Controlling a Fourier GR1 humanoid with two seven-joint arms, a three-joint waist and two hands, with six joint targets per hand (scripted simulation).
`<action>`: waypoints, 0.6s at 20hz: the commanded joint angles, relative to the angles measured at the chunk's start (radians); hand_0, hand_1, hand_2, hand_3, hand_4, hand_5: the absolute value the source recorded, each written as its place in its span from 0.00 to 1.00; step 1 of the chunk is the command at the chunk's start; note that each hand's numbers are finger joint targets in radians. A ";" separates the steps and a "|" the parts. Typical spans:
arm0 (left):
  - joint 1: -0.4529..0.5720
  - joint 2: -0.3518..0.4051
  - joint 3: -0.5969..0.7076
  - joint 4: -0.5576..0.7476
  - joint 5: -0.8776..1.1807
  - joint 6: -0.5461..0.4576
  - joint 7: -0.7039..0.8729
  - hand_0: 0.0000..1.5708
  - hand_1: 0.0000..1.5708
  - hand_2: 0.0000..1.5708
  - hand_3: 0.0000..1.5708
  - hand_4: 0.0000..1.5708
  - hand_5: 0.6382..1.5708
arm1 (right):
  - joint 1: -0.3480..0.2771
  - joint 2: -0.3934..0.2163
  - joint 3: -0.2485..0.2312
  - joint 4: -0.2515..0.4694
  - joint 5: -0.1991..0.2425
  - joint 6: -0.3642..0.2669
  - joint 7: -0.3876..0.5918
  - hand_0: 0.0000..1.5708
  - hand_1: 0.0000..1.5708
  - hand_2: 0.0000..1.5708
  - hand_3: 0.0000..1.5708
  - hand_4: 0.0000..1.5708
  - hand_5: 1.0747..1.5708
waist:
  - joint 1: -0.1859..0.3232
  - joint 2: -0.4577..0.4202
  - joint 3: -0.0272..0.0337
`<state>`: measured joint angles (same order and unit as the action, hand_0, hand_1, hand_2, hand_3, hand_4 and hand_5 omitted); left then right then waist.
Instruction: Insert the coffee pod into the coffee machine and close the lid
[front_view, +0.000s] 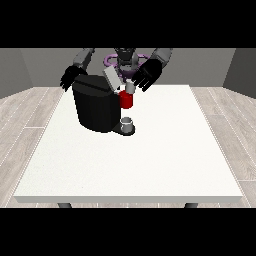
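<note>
The black coffee machine (96, 107) stands on the white table (150, 160), left of the middle and towards the far edge. Its grey lid (112, 79) is tilted up and open. A small grey coffee pod (130, 88) shows tilted just above the machine's red pod holder (127, 100). The hand at the view's right (148, 75) is just above and to the right of the pod, and I cannot tell whether its fingers touch it. The hand at the view's left (70, 78) hangs behind the machine's far left corner, fingers relaxed, holding nothing.
A small grey cup (127, 122) stands on the machine's drip base under the red holder. The table's edges run near the view's bottom and right, with a wooden floor all around.
</note>
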<state>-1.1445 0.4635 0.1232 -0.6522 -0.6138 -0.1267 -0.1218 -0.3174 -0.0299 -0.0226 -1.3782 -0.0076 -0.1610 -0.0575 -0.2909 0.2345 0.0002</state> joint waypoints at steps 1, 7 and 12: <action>-0.003 -0.006 -0.002 0.006 -0.003 -0.008 -0.027 0.83 0.83 0.85 0.79 0.31 1.00 | -0.040 -0.016 -0.025 -0.005 -0.009 -0.006 0.030 0.00 0.00 0.00 0.00 0.31 1.00 | 0.015 0.017 -0.0001; -0.026 -0.026 -0.006 0.013 -0.014 -0.019 0.026 0.84 0.84 0.85 0.78 0.32 1.00 | 0.038 0.015 0.004 0.018 -0.002 0.003 -0.027 0.00 0.00 0.00 0.00 0.33 1.00 | -0.006 -0.001 0.0001; 0.005 -0.049 -0.013 0.024 -0.029 0.018 0.000 0.77 0.77 0.80 0.76 0.32 1.00 | 0.023 0.014 -0.002 -0.032 -0.023 0.005 0.011 0.00 0.00 0.00 0.00 0.32 1.00 | -0.015 -0.008 -0.0001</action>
<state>-1.1626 0.4381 0.1175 -0.6331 -0.6318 -0.1344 -0.1119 -0.3256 -0.0407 -0.0430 -1.3866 -0.0326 -0.1479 -0.0355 -0.2976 0.2402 0.0001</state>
